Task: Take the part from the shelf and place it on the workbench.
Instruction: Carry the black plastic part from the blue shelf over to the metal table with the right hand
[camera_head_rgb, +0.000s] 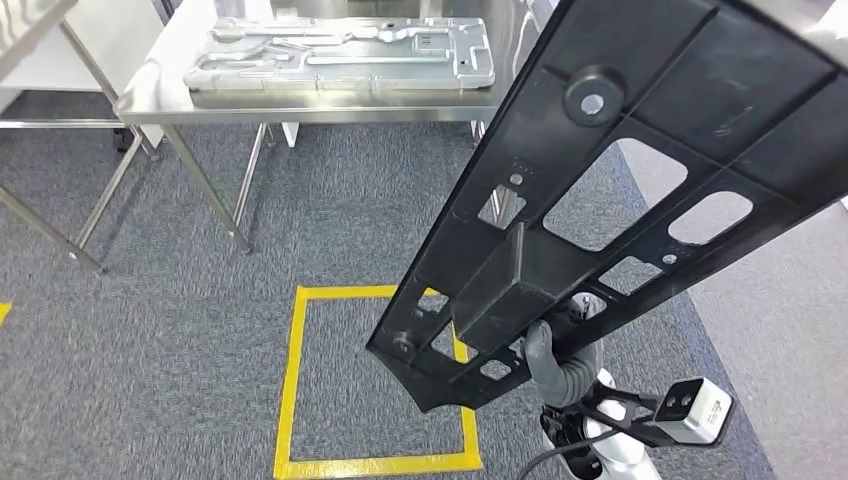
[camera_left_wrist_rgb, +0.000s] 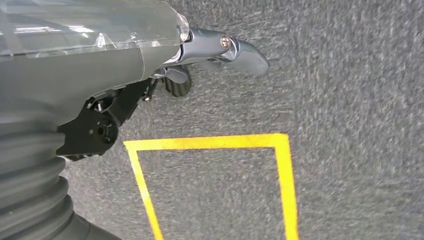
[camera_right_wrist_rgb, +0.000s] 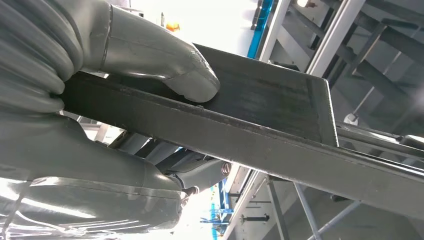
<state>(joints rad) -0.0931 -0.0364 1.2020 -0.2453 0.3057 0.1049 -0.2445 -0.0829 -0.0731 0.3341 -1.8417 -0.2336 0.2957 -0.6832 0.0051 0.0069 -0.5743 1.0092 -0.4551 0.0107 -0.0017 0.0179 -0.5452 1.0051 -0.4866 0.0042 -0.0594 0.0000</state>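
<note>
A large black flat part (camera_head_rgb: 700, 80) with cut-outs and a raised box rib slants from the upper right down to the centre of the head view. My right hand (camera_head_rgb: 555, 360) grips it from beneath at its lower end. In the right wrist view, the thumb (camera_right_wrist_rgb: 190, 80) presses on the black part (camera_right_wrist_rgb: 260, 100) while the fingers wrap under its edge. The steel workbench (camera_head_rgb: 300, 103) stands ahead at the upper left and carries a silver cast panel (camera_head_rgb: 340, 50). My left hand (camera_left_wrist_rgb: 220, 47) hangs over the carpet, thumb stretched out, holding nothing.
A yellow tape square (camera_head_rgb: 300, 380) marks the grey carpet in front of me; the left wrist view shows the same yellow tape square (camera_left_wrist_rgb: 210, 142). A second metal table frame (camera_head_rgb: 60, 170) stands at the far left. Grey metal racking (camera_right_wrist_rgb: 330, 40) rises behind the part.
</note>
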